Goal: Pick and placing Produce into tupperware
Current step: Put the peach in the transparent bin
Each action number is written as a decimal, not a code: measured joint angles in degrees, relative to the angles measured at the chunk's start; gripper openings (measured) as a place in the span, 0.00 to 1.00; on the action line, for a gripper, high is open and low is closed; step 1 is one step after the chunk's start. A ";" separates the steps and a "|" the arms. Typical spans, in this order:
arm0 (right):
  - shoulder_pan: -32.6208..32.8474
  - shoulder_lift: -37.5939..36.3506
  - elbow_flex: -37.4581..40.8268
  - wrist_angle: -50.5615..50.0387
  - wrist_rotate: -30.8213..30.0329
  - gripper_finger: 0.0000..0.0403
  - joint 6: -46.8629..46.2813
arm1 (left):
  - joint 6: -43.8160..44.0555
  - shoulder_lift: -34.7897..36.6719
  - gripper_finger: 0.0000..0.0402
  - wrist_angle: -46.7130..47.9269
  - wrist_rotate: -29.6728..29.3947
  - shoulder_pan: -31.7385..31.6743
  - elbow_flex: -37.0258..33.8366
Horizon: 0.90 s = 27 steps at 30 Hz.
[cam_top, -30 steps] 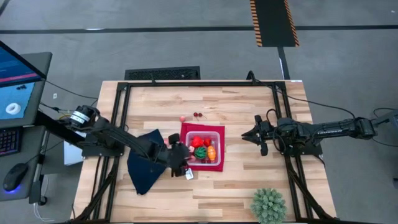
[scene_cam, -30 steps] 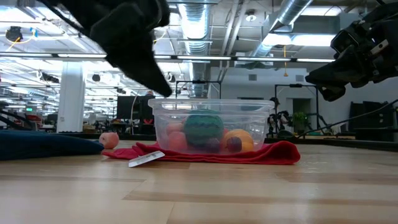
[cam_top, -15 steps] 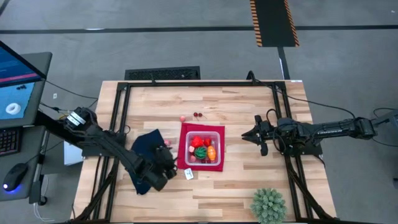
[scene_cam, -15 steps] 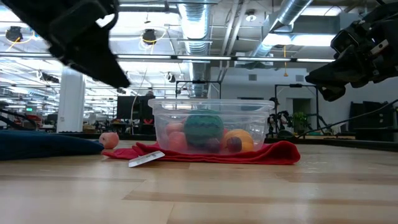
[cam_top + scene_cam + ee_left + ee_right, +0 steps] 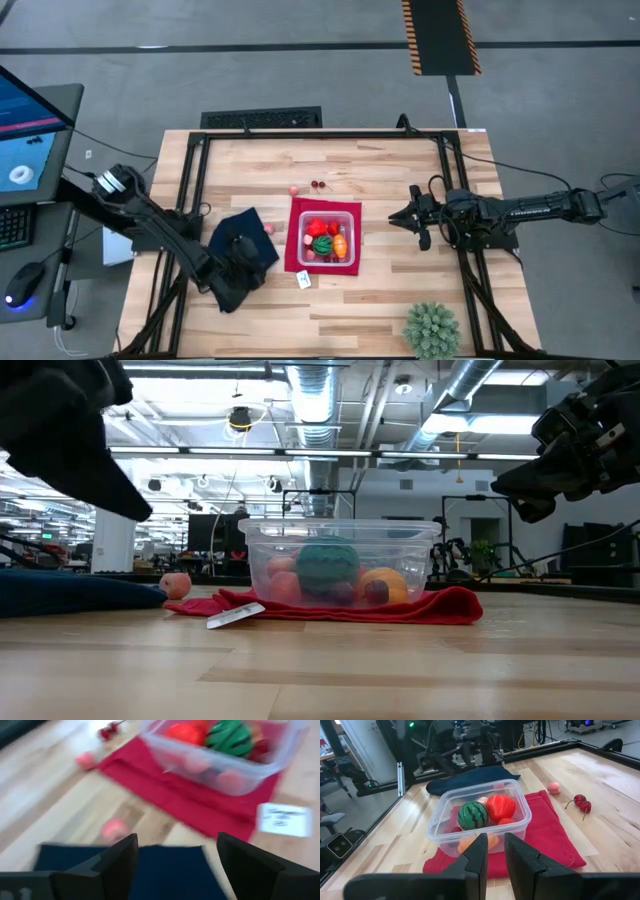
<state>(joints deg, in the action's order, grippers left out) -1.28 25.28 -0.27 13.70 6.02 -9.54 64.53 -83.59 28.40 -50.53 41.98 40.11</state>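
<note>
Over the navy cloth (image 5: 238,262), left gripper (image 5: 175,857) hung wide open w/ nothing held; right gripper (image 5: 394,217) nearly shut, empty, beside the tub (image 5: 329,236).

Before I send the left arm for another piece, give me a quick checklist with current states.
1. left gripper open and empty: ok, over the navy cloth.
2. Produce left outside: ok, a pink piece by the cloth, another pink piece and cherries beyond the red mat.
3. tupperware upright on the mat: ok.
4. Room inside it: cannot tell; watermelon ball and red pieces fill much of it.
5. right gripper clear of the tupperware: ok, parked beside it.
</note>
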 joint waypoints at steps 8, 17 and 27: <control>0.00 0.00 0.00 0.02 -0.02 0.22 0.00 | -8.10 19.86 0.66 -15.96 5.62 -5.01 -16.75; 0.02 -0.02 0.00 0.02 0.00 0.22 0.00 | -13.99 27.05 0.66 -18.20 18.18 -20.77 -21.64; 0.02 -0.02 0.01 0.02 -0.01 0.22 0.01 | -17.60 26.21 0.66 -19.03 23.96 -29.91 -21.39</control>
<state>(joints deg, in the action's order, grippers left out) -1.26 25.26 -0.26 13.72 6.01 -9.53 46.93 -57.39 9.37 -26.56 12.07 18.72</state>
